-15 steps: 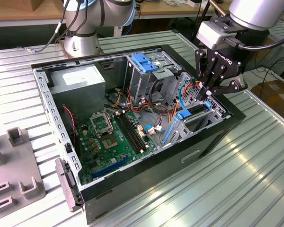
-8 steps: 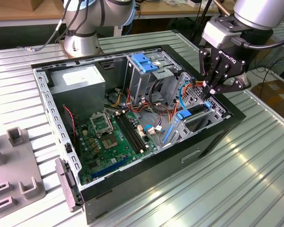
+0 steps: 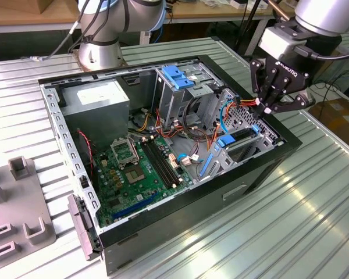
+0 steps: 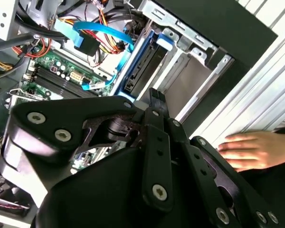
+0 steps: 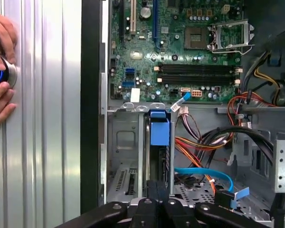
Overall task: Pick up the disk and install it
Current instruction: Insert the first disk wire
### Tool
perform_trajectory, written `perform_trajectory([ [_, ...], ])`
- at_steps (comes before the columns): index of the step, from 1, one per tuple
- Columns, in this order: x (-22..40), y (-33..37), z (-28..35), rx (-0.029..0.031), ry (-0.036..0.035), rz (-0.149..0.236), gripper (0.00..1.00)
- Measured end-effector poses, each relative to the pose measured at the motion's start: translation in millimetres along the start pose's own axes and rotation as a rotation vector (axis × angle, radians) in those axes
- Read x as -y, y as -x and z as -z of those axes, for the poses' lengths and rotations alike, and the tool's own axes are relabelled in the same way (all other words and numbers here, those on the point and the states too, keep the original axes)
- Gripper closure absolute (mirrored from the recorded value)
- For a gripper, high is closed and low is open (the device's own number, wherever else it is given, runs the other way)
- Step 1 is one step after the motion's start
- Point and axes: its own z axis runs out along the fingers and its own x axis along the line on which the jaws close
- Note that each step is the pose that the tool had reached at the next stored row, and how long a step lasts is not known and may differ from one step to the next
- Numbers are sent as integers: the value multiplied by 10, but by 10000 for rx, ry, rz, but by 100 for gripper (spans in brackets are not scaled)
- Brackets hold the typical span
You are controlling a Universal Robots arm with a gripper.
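**End effector (image 3: pixel 266 109) closed above the seated disk (image 3: pixel 242 138)**

Fingertips of the end effector are pressing together with nothing between them, hovering just over the drive cage at the case corner on the exterior view's right. The disk is standing on edge inside that cage, and its blue carrier (image 5: pixel 160 130) is facing the fingertips; whether they are touching it cannot be told. A blue cable (image 5: pixel 202 172) is trailing beside the cage. Deeper inside the case (image 3: pixel 180 232), the green motherboard (image 3: pixel 134 168) is lying flat, and the grey metal box (image 3: pixel 96 102) is sitting in the far corner. A person's hand (image 4: pixel 251 149) is resting on the ribbed counter (image 3: pixel 314 209) beside the case.
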Motion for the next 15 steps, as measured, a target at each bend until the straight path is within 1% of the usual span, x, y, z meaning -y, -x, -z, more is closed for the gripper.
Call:
perform_trajectory([
  [3, 46, -1, -8, 3, -3, 233, 90],
  [7, 144, -3, -25, 10, -6, 489, 90],
  [8, 185, -1, -33, 15, -7, 583, 90],
  [10, 224, 7, -34, 17, -9, 719, 90],
  [15, 289, 37, -36, 24, -12, 952, 90],
])
